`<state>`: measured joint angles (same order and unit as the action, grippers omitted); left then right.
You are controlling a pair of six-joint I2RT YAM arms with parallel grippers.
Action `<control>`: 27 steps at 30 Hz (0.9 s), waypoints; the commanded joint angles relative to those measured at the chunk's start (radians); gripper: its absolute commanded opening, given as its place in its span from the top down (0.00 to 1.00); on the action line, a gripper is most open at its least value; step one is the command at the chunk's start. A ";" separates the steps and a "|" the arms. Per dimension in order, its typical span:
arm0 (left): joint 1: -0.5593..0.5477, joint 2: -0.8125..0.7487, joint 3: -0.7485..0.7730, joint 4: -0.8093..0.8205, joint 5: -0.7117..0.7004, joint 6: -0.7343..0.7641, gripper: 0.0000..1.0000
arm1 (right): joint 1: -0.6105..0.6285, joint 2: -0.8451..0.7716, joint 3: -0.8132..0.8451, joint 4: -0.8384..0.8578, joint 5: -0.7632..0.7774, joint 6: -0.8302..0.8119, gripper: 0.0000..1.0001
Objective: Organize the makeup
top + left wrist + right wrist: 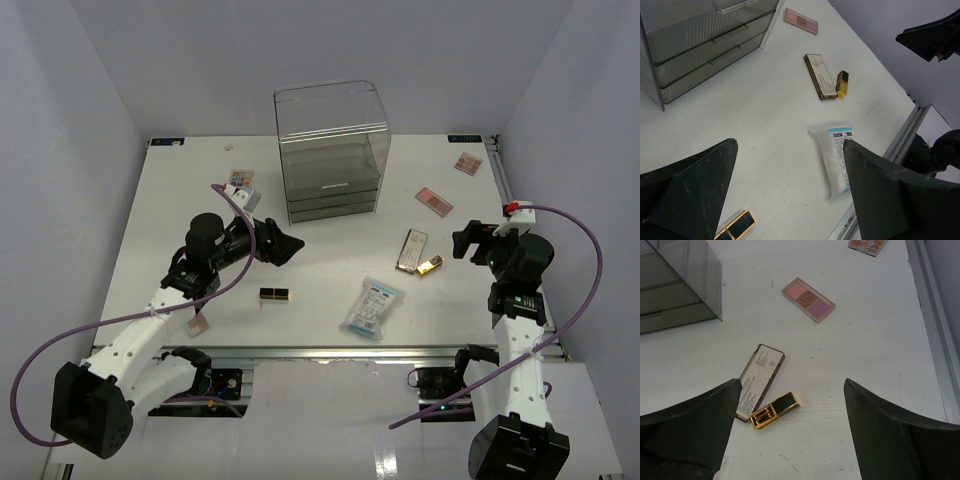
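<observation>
My left gripper [281,246] is open and empty above the table, left of the middle. A black-and-gold lipstick [275,293] lies just in front of it and shows at the bottom of the left wrist view [735,227]. The pale-blue sachet [372,308] lies near the front edge and also shows in the left wrist view [837,157]. My right gripper [470,241] is open and empty. Just left of it lie a flat brown palette [760,381] and a gold lipstick [775,410]. A pink palette [808,299] and a multicolour palette [467,162] lie farther back.
The clear acrylic drawer box [330,150] stands at the back centre, drawers shut. Another small palette [241,181] lies to its left by the left arm's cable. A small pink item [198,325] lies under the left arm. A metal rail [330,352] runs along the front edge.
</observation>
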<state>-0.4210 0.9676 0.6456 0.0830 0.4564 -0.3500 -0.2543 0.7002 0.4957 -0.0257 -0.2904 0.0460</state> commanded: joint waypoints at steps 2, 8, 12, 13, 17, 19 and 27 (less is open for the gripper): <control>-0.001 -0.009 -0.015 0.032 0.022 -0.012 0.02 | 0.003 -0.024 0.017 0.032 -0.207 -0.165 0.10; -0.001 0.008 -0.033 0.067 0.024 -0.050 0.02 | 0.001 -0.041 -0.006 -0.098 -0.425 -0.441 0.10; -0.001 0.024 -0.062 0.123 0.027 -0.113 0.02 | 0.001 -0.045 -0.005 -0.090 -0.412 -0.425 0.10; -0.001 0.027 -0.071 0.160 0.030 -0.160 0.02 | 0.001 -0.048 -0.005 -0.091 -0.411 -0.423 0.10; -0.017 0.053 -0.112 0.244 0.020 -0.264 0.02 | 0.001 -0.048 -0.009 -0.085 -0.430 -0.439 0.10; -0.037 0.072 -0.129 0.277 -0.017 -0.294 0.02 | 0.001 -0.049 -0.007 -0.098 -0.464 -0.470 0.10; -0.160 0.203 -0.091 0.429 -0.172 -0.372 0.06 | 0.001 -0.073 0.003 -0.161 -0.588 -0.567 0.09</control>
<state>-0.5306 1.1346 0.5260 0.3748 0.3823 -0.6544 -0.2531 0.6412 0.4927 -0.1635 -0.7954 -0.4598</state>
